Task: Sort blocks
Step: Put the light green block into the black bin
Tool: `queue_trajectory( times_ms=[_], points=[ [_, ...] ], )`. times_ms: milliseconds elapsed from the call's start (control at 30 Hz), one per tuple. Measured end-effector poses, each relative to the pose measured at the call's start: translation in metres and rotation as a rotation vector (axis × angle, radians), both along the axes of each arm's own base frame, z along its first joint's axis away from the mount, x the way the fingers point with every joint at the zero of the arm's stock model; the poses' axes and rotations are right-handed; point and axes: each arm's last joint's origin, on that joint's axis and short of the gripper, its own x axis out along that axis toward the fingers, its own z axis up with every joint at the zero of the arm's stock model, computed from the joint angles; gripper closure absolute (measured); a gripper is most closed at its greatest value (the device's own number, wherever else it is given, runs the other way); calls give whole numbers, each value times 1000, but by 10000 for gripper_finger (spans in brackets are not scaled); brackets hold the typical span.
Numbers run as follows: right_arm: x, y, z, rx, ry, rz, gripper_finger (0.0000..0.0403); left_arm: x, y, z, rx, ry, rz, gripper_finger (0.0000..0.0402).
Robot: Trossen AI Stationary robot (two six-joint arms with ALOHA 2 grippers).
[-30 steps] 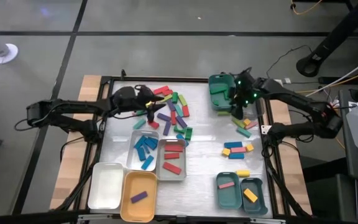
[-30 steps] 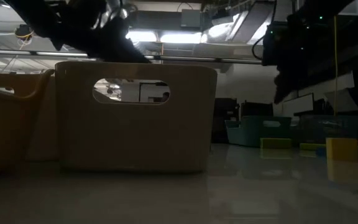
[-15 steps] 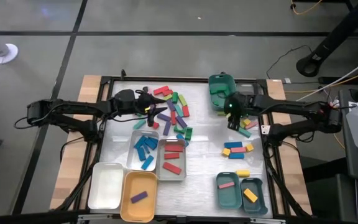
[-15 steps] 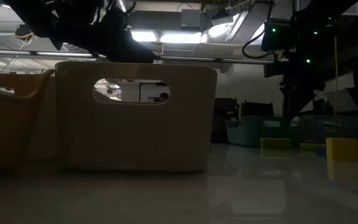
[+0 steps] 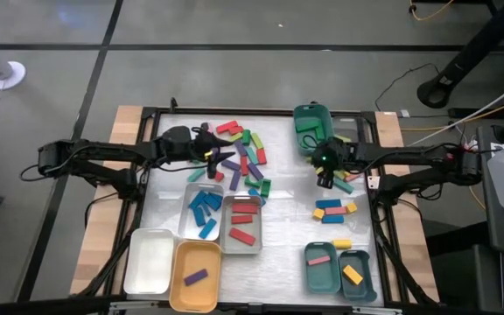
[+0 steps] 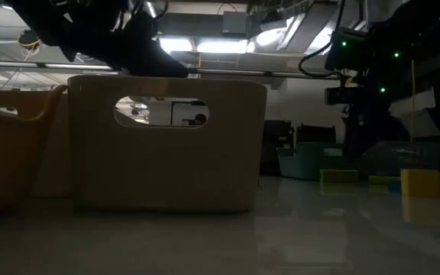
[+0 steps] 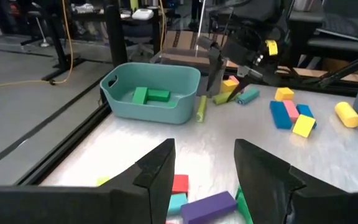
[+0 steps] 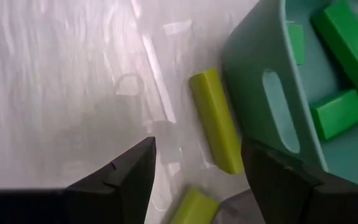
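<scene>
The right gripper (image 5: 323, 176) is hovering wide and empty above a lime block (image 8: 216, 121) lying beside the teal tray (image 5: 307, 129). The left gripper (image 5: 218, 158) is gaping empty over the mixed blocks (image 5: 245, 157) on the table (image 5: 291, 223).

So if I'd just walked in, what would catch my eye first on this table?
Probably the jumble of colourful blocks at the table's far middle, with the left gripper poised open at its edge. Next, the trays along the near side, one full of blue blocks and one of red blocks. On the right, the right gripper hangs open beside a teal bin holding green blocks.
</scene>
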Motion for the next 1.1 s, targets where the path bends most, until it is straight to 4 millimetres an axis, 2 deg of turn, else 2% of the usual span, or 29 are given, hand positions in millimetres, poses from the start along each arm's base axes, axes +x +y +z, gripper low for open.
queue_trajectory(
  times_ms=[200,367,533,767,1000,1100],
  points=[
    [3,-1,-3,-3,-18,0,166,-1,0,-3,-9,28,-1,247],
    [9,-3,-16,25,27,-14,166,-1,-1,-4,-18,40,-1,247],
    [18,-7,-27,-38,48,-46,166,0,-4,-4,-15,43,-13,247],
    [22,-9,-39,-28,92,-48,166,2,-9,-4,5,48,-44,247],
    [25,-8,-45,36,97,-26,167,2,-10,-4,12,49,-47,247],
    [25,-8,-45,50,96,-21,180,2,-10,-4,9,48,-46,247]
  ],
)
